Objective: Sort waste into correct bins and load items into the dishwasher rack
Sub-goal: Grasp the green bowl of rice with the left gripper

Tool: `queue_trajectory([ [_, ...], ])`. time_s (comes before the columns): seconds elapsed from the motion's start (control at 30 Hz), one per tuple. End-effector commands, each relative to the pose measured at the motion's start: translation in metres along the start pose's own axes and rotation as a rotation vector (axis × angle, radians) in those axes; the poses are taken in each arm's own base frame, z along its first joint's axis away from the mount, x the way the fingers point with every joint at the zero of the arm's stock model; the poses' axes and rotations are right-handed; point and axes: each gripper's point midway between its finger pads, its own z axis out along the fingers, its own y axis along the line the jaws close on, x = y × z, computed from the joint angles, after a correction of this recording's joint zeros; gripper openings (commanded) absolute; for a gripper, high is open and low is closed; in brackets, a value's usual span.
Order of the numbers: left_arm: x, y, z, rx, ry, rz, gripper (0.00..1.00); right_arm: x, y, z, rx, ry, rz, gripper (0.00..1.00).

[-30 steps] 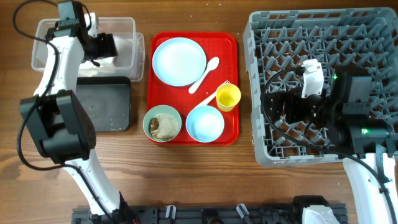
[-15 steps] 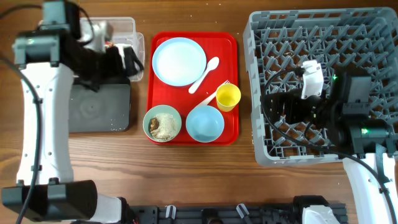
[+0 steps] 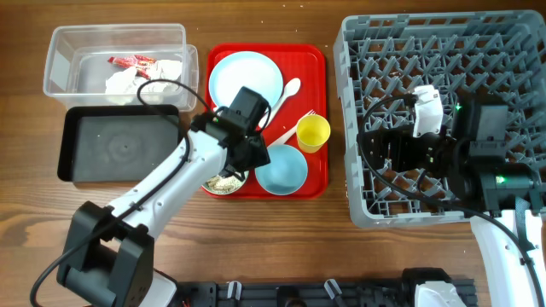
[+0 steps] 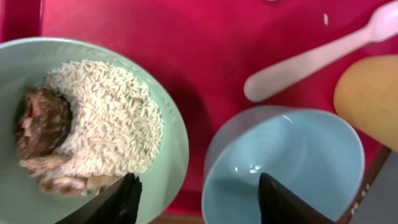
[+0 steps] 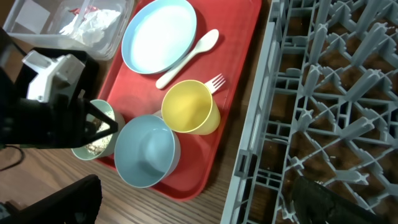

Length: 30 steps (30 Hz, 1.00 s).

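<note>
Left pincer (image 4: 199, 188), jaws apart, over pale green bowl (image 4: 173, 155); food scraps (image 4: 106, 124) inside

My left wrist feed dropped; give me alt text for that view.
The left gripper hangs open over the red tray, one finger above the pale green bowl of food scraps, the other above the empty light blue bowl. A white fork and yellow cup sit upper right.

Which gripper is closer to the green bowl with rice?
Left. The left gripper hovers at the green bowl's edge, beside the blue bowl; the right gripper is far away, over the rack.
</note>
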Motion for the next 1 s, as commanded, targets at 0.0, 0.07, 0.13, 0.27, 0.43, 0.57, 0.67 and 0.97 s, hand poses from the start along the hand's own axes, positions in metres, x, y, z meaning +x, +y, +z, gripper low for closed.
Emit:
queue_trajectory([
  [0.0,-0.003,0.011,0.025,-0.028,-0.039,-0.029,0.59,-0.004,0.004,-0.002,-0.016,-0.009,-0.021,1.00],
  [0.07,-0.010,0.014,0.037,-0.061,-0.068,-0.028,0.52,-0.004,0.004,-0.002,-0.016,-0.009,-0.021,1.00],
  [0.13,-0.013,0.013,0.053,-0.067,-0.068,-0.022,0.45,-0.004,0.004,-0.002,-0.016,-0.009,-0.021,1.00],
  [0.27,-0.014,0.012,0.056,-0.071,-0.064,-0.017,0.42,-0.005,0.004,-0.002,-0.016,-0.010,-0.022,1.00],
  [0.43,-0.035,-0.012,0.003,0.005,-0.123,0.006,0.50,-0.005,0.004,-0.002,-0.016,-0.009,-0.022,1.00],
  [0.57,-0.039,-0.007,-0.007,-0.005,-0.153,-0.027,0.53,-0.005,0.004,-0.002,-0.016,-0.009,-0.022,1.00],
  [0.67,-0.042,0.011,0.007,-0.070,-0.150,-0.121,0.53,-0.004,0.004,-0.002,-0.016,-0.009,-0.021,1.00],
  [0.97,-0.037,0.023,0.049,-0.150,-0.081,-0.146,0.50,-0.004,0.004,-0.002,-0.015,-0.008,-0.021,1.00],
])
